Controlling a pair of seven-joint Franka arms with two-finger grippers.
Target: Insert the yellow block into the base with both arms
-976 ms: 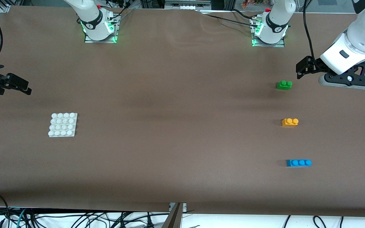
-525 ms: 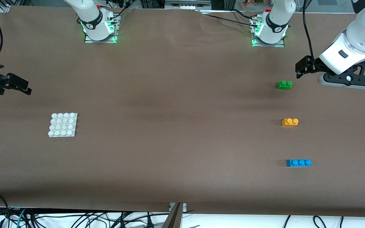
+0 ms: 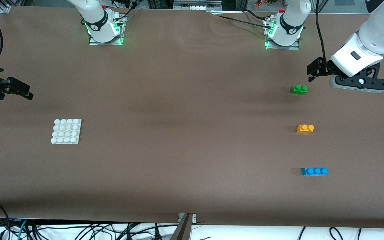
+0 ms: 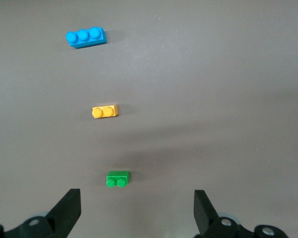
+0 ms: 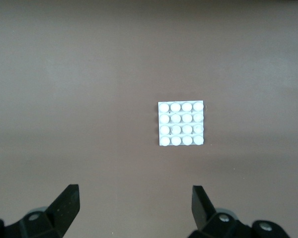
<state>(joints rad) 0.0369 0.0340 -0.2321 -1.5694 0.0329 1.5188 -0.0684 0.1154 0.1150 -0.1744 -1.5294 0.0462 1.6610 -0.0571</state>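
The yellow block [image 3: 305, 128] lies on the table toward the left arm's end, between the green brick and the blue brick; it also shows in the left wrist view [image 4: 105, 111]. The white studded base [image 3: 66, 131] lies toward the right arm's end and shows in the right wrist view [image 5: 181, 124]. My left gripper [image 3: 313, 71] hangs open and empty over the table beside the green brick; its fingers stand wide apart in the left wrist view [image 4: 136, 198]. My right gripper [image 3: 22, 90] [image 5: 135, 192] waits open and empty in the air at the table's end, apart from the base.
A green two-stud brick [image 3: 299, 89] lies farther from the front camera than the yellow block. A blue three-stud brick [image 3: 314, 171] lies nearer. The brown table [image 3: 185, 116] spreads between base and bricks. The arm bases [image 3: 103, 28] stand along the table's top edge.
My left gripper has drifted a little toward the arms' bases and toward the right arm's end, still open. The right arm and the bricks have not moved.
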